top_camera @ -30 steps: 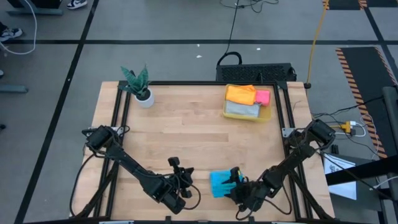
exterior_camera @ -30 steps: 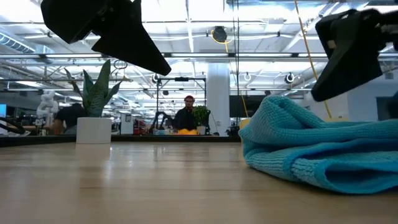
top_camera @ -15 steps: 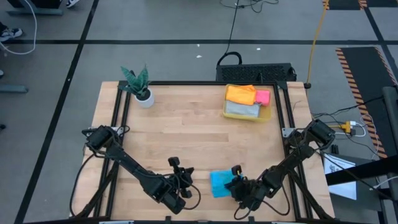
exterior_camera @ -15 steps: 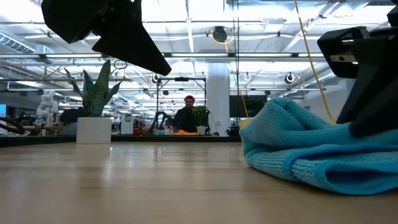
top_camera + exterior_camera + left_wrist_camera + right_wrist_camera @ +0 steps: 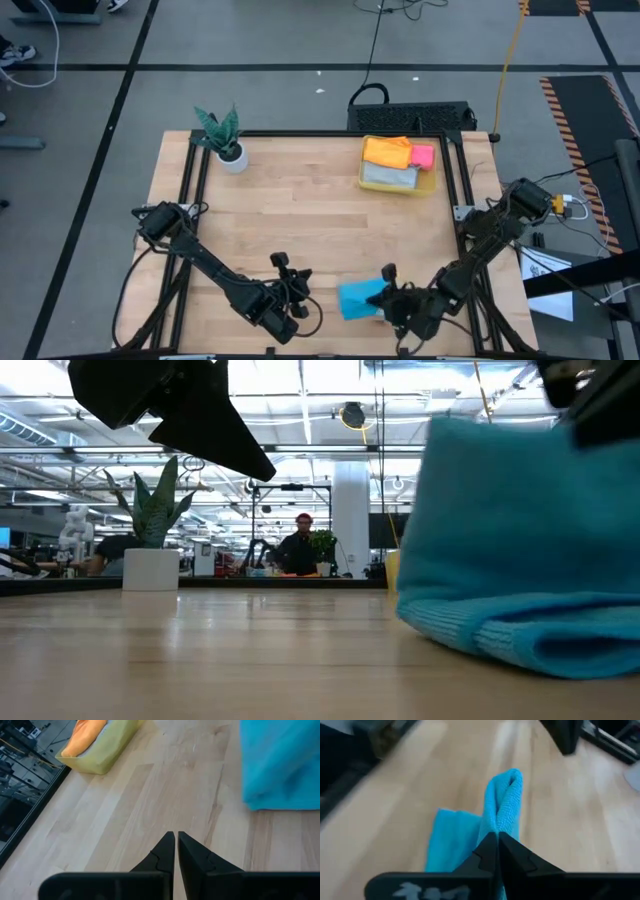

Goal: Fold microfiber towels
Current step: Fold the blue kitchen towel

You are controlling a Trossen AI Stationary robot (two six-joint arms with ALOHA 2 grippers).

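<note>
Right wrist view: blue towel [image 5: 502, 800] pinched between right fingers [image 5: 487, 851].

left pincer [image 5: 176, 840] shut, right pincer [image 5: 497, 840] seemingly clamped

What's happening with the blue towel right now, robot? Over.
Right gripper shut on blue towel, lifting one edge at table's near side. Left gripper shut, empty, waiting beside it. Nothing in the way.

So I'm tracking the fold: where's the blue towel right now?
In the high view, the blue towel is at the table's near edge, right of centre, pinched in the right gripper, with the left gripper beside it.
</note>
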